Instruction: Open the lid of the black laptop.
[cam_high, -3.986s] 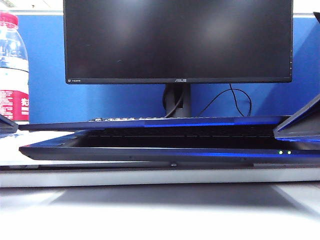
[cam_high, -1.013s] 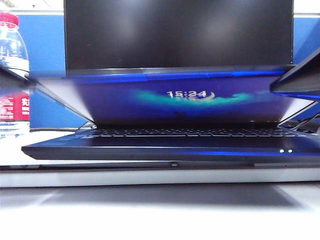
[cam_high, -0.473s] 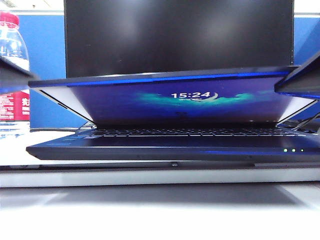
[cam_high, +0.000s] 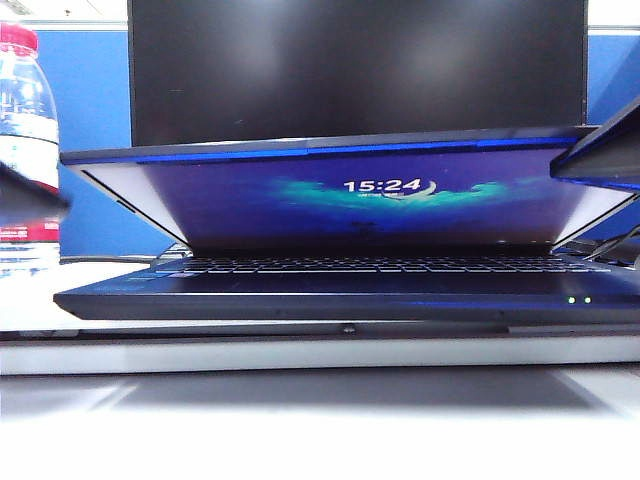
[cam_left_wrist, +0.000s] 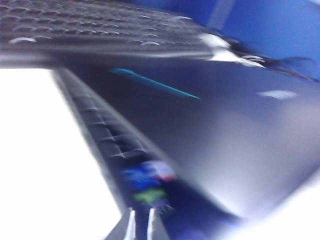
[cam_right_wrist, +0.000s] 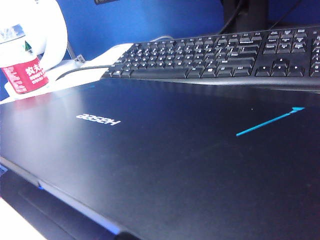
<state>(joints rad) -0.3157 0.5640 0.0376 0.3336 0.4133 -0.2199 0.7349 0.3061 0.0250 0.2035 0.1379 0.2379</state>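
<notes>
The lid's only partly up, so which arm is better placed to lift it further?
Right, probably. The right gripper sits at the right corner of the lid, level with its front edge. The left gripper is a blur lower down, apart from the lid's left corner.

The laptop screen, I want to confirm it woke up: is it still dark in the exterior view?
No, the lid is partly raised and its screen glows blue, showing the time 15:24.

Narrow wedge between half-raised lid (cam_high: 330, 150) and keyboard deck (cam_high: 360, 266) — monitor (cam_high: 356, 68) close behind.
</notes>
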